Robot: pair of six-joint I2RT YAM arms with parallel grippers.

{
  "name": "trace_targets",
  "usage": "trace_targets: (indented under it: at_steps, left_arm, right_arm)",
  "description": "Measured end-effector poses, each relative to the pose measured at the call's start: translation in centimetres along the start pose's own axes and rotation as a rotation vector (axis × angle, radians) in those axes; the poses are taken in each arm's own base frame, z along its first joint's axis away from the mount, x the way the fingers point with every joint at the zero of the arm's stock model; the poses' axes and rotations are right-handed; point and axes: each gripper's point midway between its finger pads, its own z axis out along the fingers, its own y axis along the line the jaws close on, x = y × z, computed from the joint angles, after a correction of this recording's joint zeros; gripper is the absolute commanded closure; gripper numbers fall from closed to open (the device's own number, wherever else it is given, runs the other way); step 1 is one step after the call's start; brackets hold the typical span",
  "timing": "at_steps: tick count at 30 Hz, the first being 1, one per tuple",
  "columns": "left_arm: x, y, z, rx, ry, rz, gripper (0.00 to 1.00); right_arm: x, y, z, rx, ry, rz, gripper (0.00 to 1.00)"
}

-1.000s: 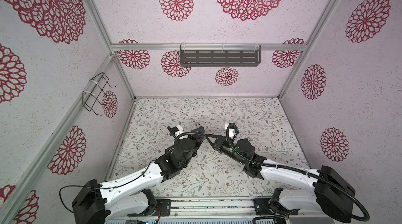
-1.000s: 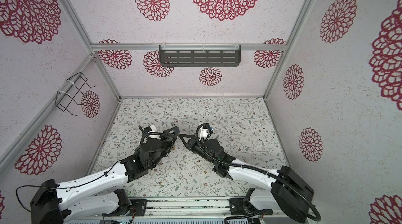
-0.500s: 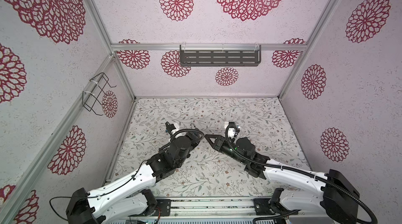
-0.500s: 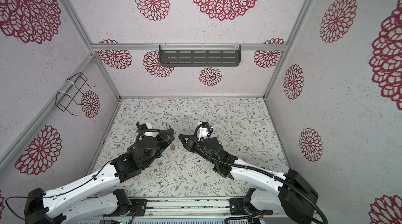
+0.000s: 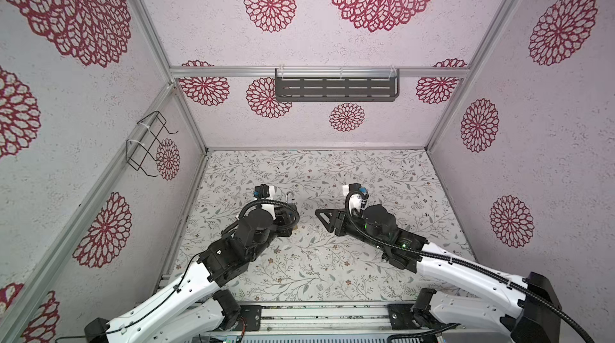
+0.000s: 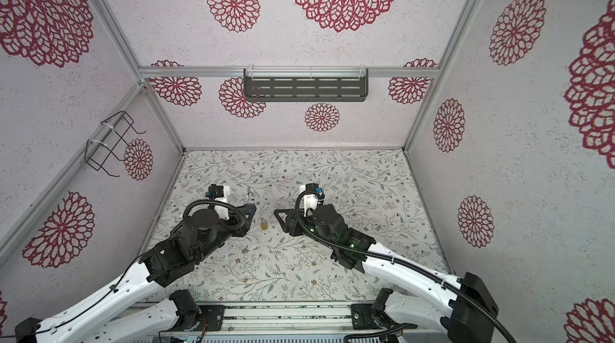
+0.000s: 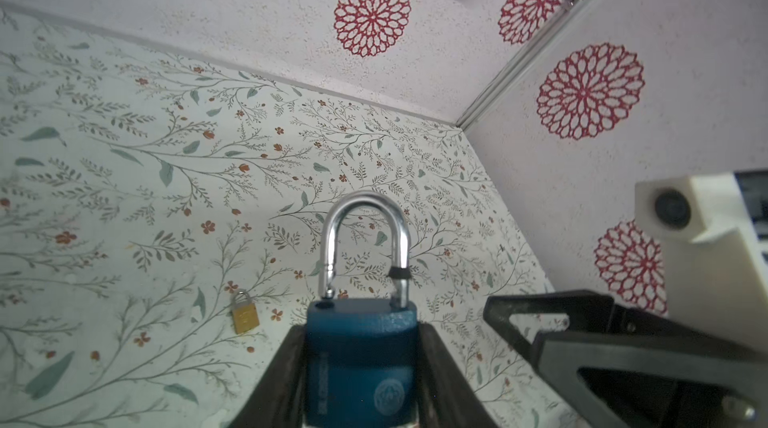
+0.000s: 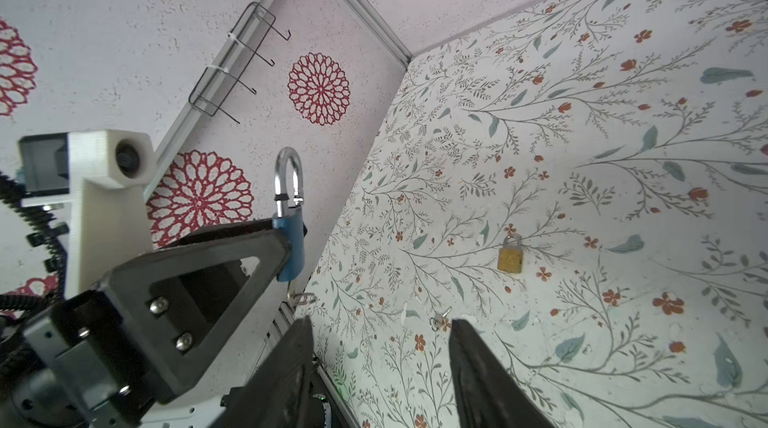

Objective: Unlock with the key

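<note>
- On the floral tabletop [image 5: 332, 271], near its middle, the two arms face each other; in both top views their hands are close but not touching.
- The left hand [image 5: 289, 217] is clenched on the blue padlock [image 7: 360, 347], with a finger against each side of the body. It holds the lock clear of the tabletop.
- The lock's shackle [image 7: 365, 205] points out beyond the fingertips. It stands open: one leg is lifted clear of its hole in the body, and the other leg is still seated.
- A small silvery piece [image 8: 305, 299] sticks out just below the lock body in the right wrist view. It is too small to tell whether this is the key.
- The right hand [image 8: 380, 343] is released, its fingers spread with nothing between them. It hangs just beside the left hand and touches neither the lock nor the tabletop.
- A brass padlock [image 8: 510, 257] lies flat on the tabletop with its shackle closed. In a top view it lies between the two hands [image 6: 264, 225], apart from both.
- A tiny metal bit [image 8: 440, 319] lies on the tabletop near the brass padlock; what it is cannot be made out.
- A wire rack [image 5: 146, 145] hangs on the left wall, and a dark slotted shelf [image 5: 336, 88] hangs on the back wall.
</note>
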Motion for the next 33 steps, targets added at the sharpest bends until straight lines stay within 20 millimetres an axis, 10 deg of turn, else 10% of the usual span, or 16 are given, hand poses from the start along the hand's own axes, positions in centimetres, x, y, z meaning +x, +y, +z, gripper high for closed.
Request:
trace_targets:
  at_steps: [15,33]
  left_arm:
    - [4.0,0.4,0.2,0.093,0.037,0.439,1.0]
    - [4.2,0.3,-0.9,0.167,-0.119,0.608,1.0]
  right_arm:
    - [-1.8,2.1,-1.5,0.061,0.174,-0.221,0.25]
    - [-1.8,2.3,5.6,0.164,0.455,-0.356,0.21]
